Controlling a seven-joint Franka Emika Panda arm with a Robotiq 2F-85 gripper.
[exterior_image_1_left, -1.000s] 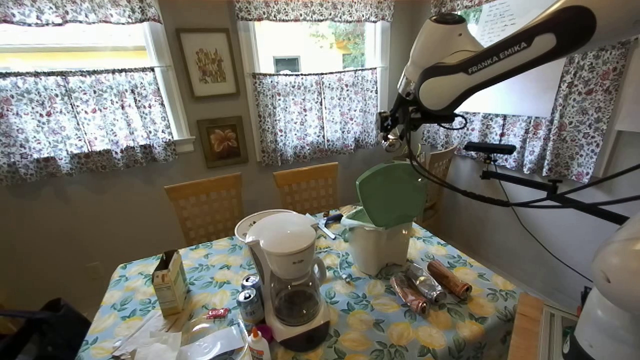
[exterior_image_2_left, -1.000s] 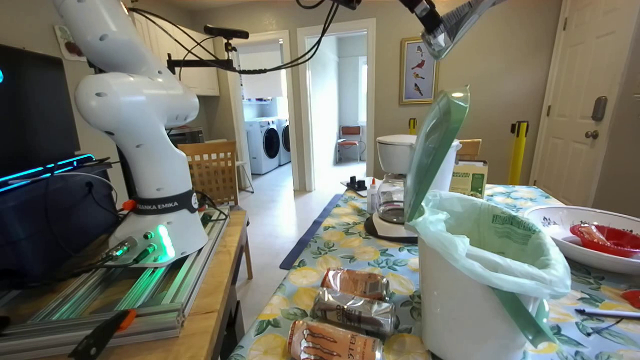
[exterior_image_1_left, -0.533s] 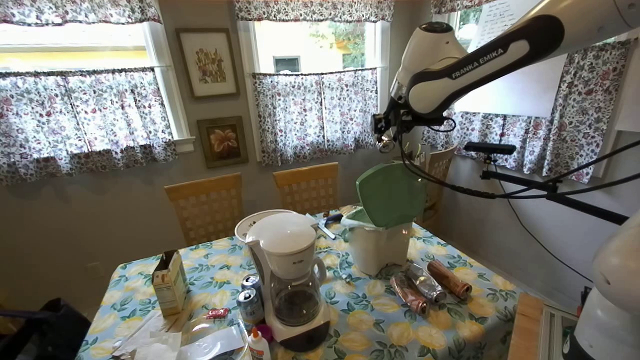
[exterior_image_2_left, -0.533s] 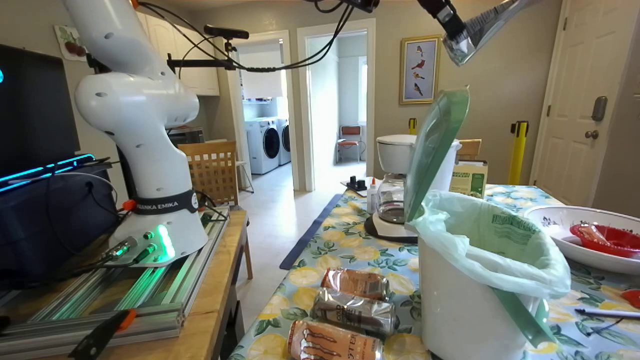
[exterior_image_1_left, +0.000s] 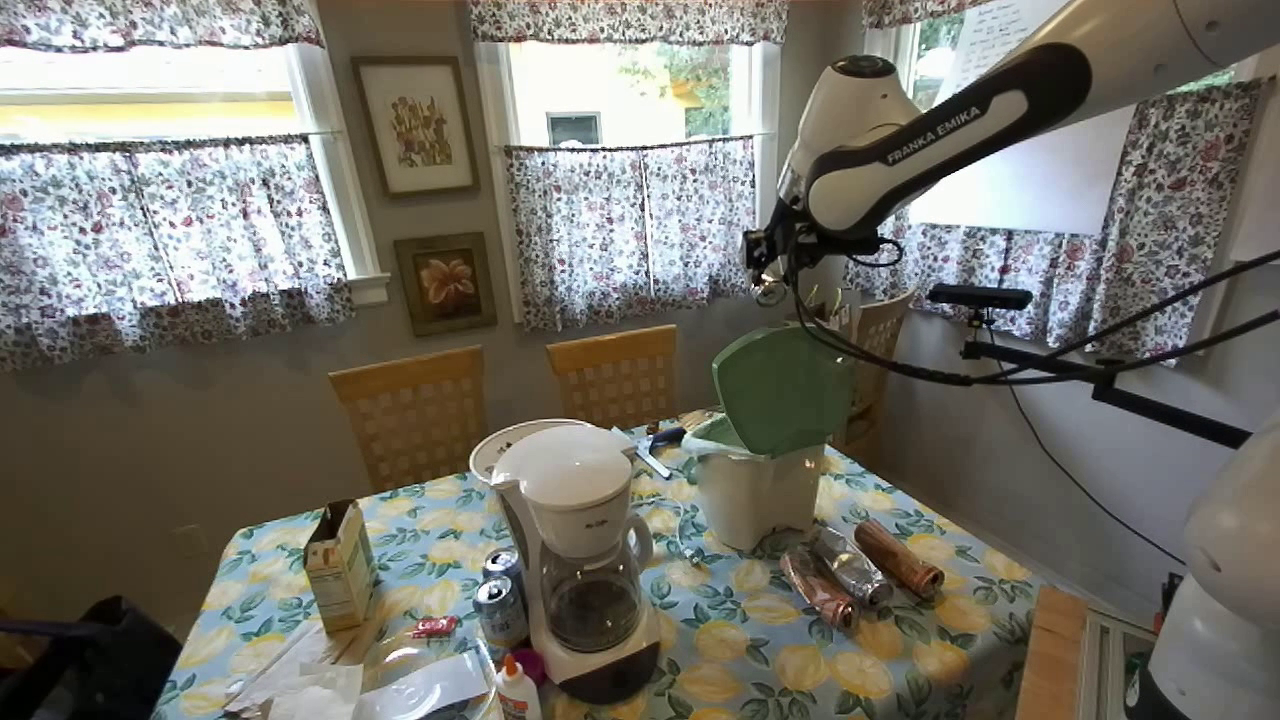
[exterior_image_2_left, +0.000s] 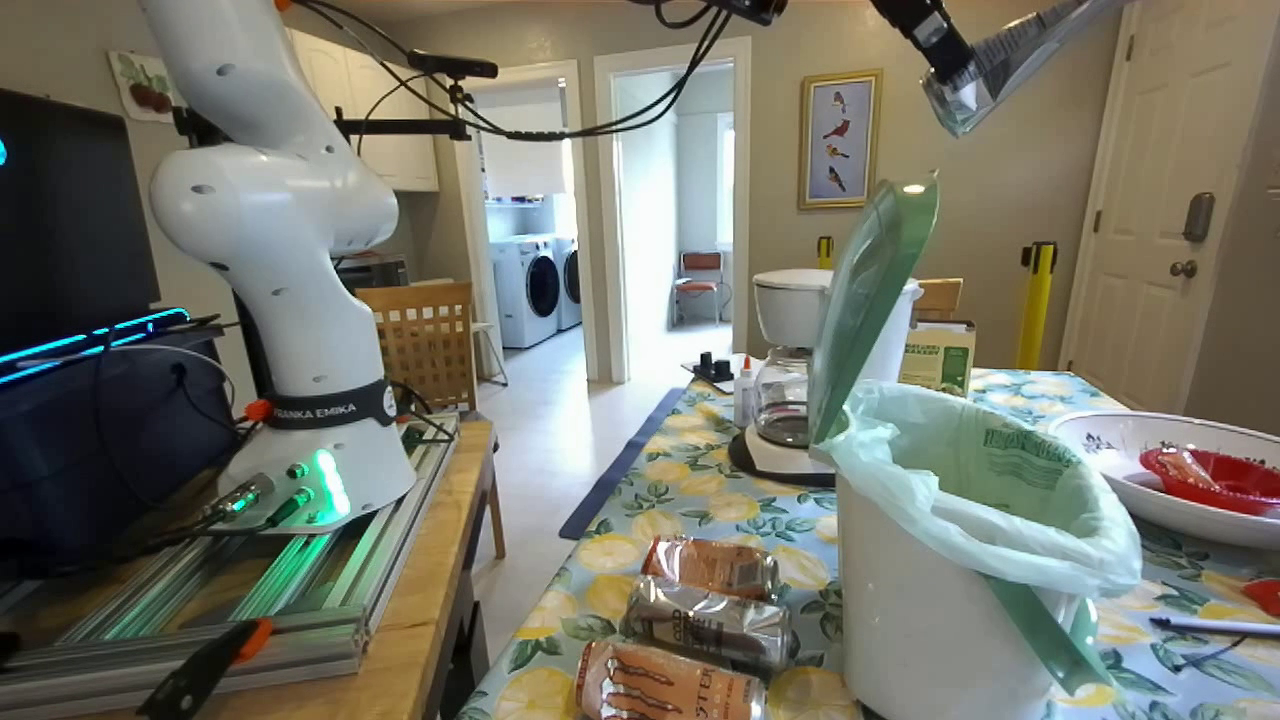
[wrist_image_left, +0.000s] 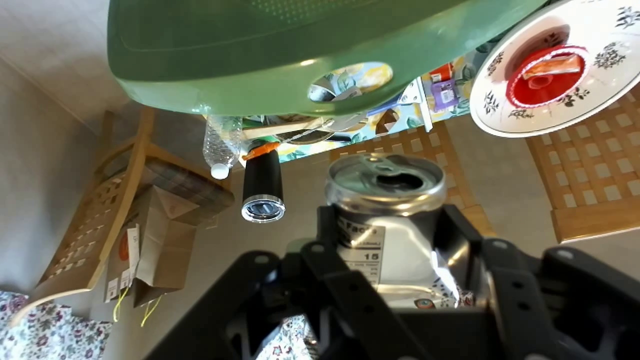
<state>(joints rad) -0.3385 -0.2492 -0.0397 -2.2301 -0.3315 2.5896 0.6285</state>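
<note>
In the wrist view I am holding a can (wrist_image_left: 385, 185) in my claw (wrist_image_left: 392, 235), low in the frame and right of centre, while a lid (wrist_image_left: 215, 65) is stretching across the top and a bowl (wrist_image_left: 500, 100) is sitting at upper right. In an exterior view a bin (exterior_image_2_left: 940, 620) is standing on the table (exterior_image_2_left: 690, 470) at lower right, three cans (exterior_image_2_left: 705, 625) are lying to its left, and a coffee maker (exterior_image_2_left: 785, 310) is standing partly behind the raised lid. In an exterior view two upright cans (exterior_image_1_left: 500, 615) are sitting between a carton (exterior_image_1_left: 340, 580) at lower left and the coffee maker.
</note>
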